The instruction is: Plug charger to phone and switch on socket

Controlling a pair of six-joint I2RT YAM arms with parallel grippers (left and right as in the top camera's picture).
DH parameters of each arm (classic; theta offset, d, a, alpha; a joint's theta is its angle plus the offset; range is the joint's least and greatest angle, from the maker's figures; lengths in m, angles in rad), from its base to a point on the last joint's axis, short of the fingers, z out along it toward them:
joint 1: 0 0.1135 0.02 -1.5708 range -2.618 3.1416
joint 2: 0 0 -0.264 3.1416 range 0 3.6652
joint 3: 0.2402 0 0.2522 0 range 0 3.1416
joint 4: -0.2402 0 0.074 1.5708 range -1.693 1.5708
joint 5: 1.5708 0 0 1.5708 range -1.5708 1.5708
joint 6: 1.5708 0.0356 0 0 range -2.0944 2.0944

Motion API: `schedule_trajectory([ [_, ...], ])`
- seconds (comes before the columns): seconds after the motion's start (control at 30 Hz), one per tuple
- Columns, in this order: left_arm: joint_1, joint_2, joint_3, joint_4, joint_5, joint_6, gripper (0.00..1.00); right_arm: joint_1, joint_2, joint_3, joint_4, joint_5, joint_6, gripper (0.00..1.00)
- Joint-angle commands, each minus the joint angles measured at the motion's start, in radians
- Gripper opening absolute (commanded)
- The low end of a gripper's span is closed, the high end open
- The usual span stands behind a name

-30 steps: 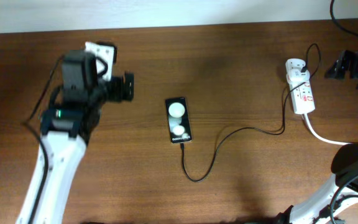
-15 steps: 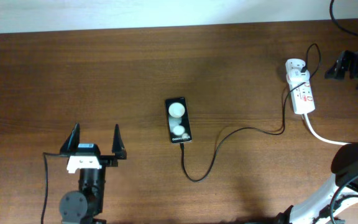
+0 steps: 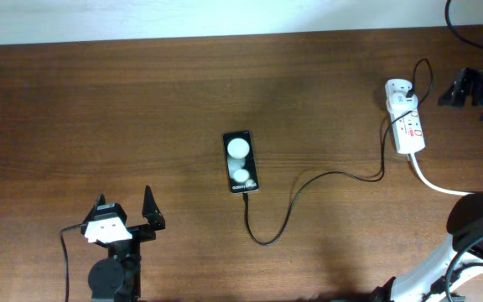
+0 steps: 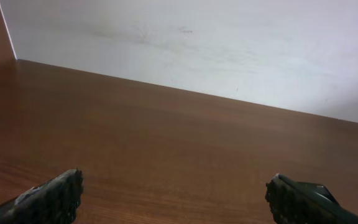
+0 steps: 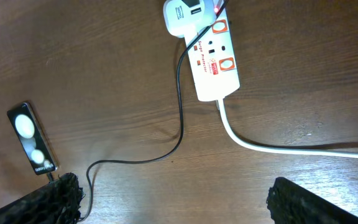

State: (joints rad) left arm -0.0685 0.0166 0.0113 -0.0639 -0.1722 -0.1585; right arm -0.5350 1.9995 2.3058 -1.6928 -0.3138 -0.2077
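Seen from overhead, the left gripper (image 3: 126,210) sits at the near-left of the wooden table (image 3: 141,101), fingers spread wide and empty, well apart from the phone (image 3: 241,162) lying flat at centre. The charger (image 3: 342,174) loops from the phone's near edge to the socket (image 3: 409,127) at far right; its tip appears to be in the phone, though the join is too small to confirm. The left wrist view shows only bare tabletop and a white wall (image 4: 197,37) beyond widely parted fingertips (image 4: 55,196). The right wrist view looks down on the socket from above, the right gripper (image 5: 173,186) splayed and holding nothing, the white adapter (image 5: 185,14) seated at the strip's end beside the red-marked switches (image 5: 219,28). Switching on looks already done. In general it is best done by narrowing the fingers, descending straight and pressing with one tip clear of the cable, so the strip does not skid.
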Motion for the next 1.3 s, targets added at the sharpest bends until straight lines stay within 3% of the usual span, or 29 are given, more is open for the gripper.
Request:
schedule_trajectory([
  [0.0, 0.006, -0.012, -0.002, -0.014, 0.038, 0.076, 0.99, 0.006, -0.022, 0.008, -0.006, 0.001, 0.007, 0.99],
  [0.17, 0.006, -0.012, -0.001, -0.016, 0.048, 0.113, 0.99, 0.006, -0.022, 0.008, -0.006, 0.001, 0.007, 0.99],
  [0.27, 0.006, -0.012, -0.001, -0.021, 0.091, 0.209, 0.99, 0.006, -0.022, 0.008, -0.006, 0.001, 0.007, 0.99],
  [0.43, 0.006, -0.012, -0.001, -0.023, 0.157, 0.208, 0.99, 0.006, -0.022, 0.008, -0.005, 0.001, 0.007, 0.99],
  [1.27, 0.006, -0.011, -0.001, -0.021, 0.158, 0.209, 0.99, 0.006, -0.022, 0.008, -0.005, 0.001, 0.007, 0.99],
])
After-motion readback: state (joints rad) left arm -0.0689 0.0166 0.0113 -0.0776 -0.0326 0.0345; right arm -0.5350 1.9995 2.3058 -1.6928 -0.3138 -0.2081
